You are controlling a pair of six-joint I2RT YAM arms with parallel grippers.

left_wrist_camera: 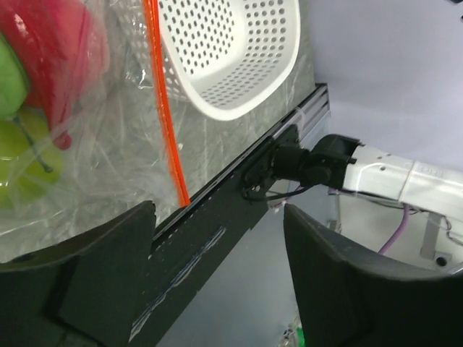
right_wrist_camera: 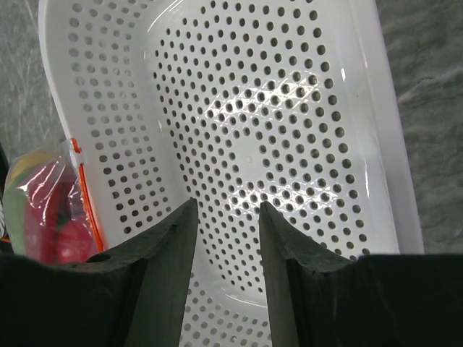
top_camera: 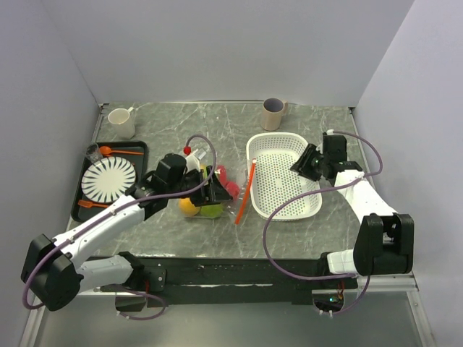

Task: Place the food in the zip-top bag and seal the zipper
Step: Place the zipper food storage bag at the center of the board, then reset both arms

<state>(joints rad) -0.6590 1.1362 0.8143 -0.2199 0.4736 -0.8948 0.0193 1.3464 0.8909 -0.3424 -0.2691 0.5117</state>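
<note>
We see the food (top_camera: 228,185) all inside the zip-top bag (left_wrist_camera: 94,144), which lies mid-table just left of the basket (top_camera: 286,181); no food in the basket. L gripper (left_wrist_camera: 218,210) hangs over the bag, jaws apart, holding nothing. R gripper (right_wrist_camera: 226,208) is over the basket, jaws partway apart, empty. The zipper (top_camera: 244,194) has its slider (right_wrist_camera: 74,153) at the far end. We can't tell if it's sealed; prob. only that's left.

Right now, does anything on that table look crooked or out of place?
The clear floppy plastic bag of toy fruit lies askew. Its orange-red zipper strip runs slantwise, with its white slider apparently touching the rim of the white perforated basket. Nothing looks spilled or broken.
</note>
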